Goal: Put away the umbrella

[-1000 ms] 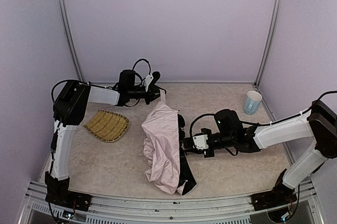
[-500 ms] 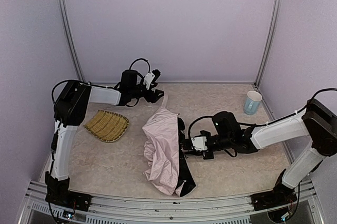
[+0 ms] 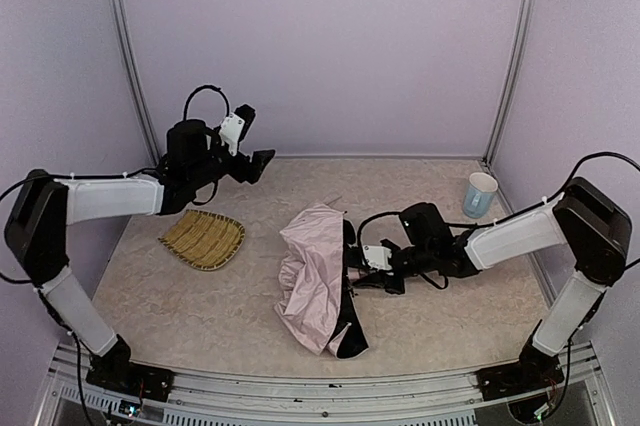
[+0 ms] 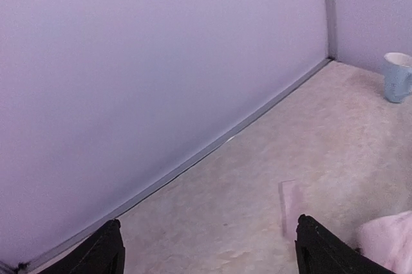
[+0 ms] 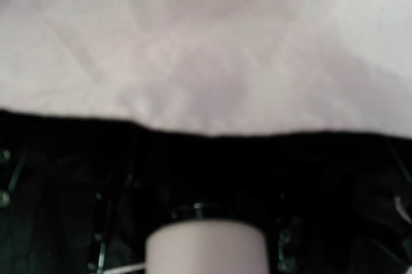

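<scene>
The umbrella (image 3: pixel 315 271) lies at the middle of the counter (image 3: pixel 430 326). It is collapsed but not yet wrapped: the pink canopy is slack and rumpled, running from 12 to 6 o'clock, with the black underside showing along its 3 o'clock edge. We judge it sits there because both arms can reach it. The right hand (image 3: pixel 352 276) comes in low from 3 o'clock and pinches the small handle (image 5: pixel 206 245), which fills the bottom of its wrist view beneath the fabric. That grip likely anchors the shaft so the loose cloth can be gathered around it. The strap tab (image 4: pixel 291 206) lies flat on the counter at the canopy's 12 o'clock end, free of either hand.

The left hand (image 3: pixel 262 158) hangs raised at 11 o'clock near the back wall, fingers spread wide and holding nothing. We take this as clearance before another approach. The yellow tray (image 3: pixel 204 239) rests at 9 o'clock and the cup (image 3: pixel 479 194) at 2 o'clock, both well apart from the work.
</scene>
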{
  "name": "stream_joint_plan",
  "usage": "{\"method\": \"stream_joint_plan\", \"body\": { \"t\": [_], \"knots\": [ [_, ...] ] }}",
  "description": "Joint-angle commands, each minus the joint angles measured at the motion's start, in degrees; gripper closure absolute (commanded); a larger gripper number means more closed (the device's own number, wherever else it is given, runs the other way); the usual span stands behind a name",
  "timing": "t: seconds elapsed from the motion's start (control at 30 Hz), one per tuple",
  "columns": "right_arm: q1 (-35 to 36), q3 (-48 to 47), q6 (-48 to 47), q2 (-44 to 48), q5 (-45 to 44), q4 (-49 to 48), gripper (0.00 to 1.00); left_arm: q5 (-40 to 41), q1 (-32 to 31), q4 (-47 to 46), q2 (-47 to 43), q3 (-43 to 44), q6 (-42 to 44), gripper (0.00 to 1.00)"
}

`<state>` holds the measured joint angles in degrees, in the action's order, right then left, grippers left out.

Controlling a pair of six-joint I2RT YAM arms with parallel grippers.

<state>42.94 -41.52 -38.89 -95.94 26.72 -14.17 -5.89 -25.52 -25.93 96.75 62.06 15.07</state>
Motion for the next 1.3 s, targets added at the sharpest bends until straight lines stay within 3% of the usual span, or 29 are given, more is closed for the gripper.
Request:
{"method": "stream_joint_plan", "body": {
  "t": [0.0,0.07,0.17,0.37,0.57,0.83,1.0,1.27],
  "knots": [
    [-1.63,-2.29,4.25,-1.61,2.80,3.68,1.00,-12.61,-14.92,8.53,-14.53,-10.76,14.08,0.14],
    [-2.09,-2.84,4.94,-2.43,4.25,4.84,1.00,-20.94,-20.36,16.50,-19.23,-13.81,18.18,0.14],
    [-2.24,-4.57,5.84,-3.94,5.08,7.26,1.00,-25.99,-25.38,21.71,-23.02,-17.64,18.35,0.08],
    [-2.42,-8.60,7.92,-2.87,2.76,12.91,0.58,-22.39,-28.69,20.58,-20.25,-22.51,16.04,0.04],
    [-2.42,-11.43,9.40,3.68,-1.87,26.02,0.44,-20.38,-31.85,19.29,-16.58,-23.02,16.55,0.04],
    [-2.27,-18.56,10.26,9.23,5.08,39.41,0.44,-12.63,-33.37,14.27,-13.99,-24.90,16.36,0.04],
    [0.74,-24.03,14.28,5.15,13.83,30.65,0.50,-12.10,-33.28,12.20,-14.57,-25.39,15.27,0.05],
    [2.23,-28.34,14.64,-4.97,8.46,21.01,0.66,-13.06,-32.66,12.64,-17.20,-25.95,13.79,0.05]
  ]
}}
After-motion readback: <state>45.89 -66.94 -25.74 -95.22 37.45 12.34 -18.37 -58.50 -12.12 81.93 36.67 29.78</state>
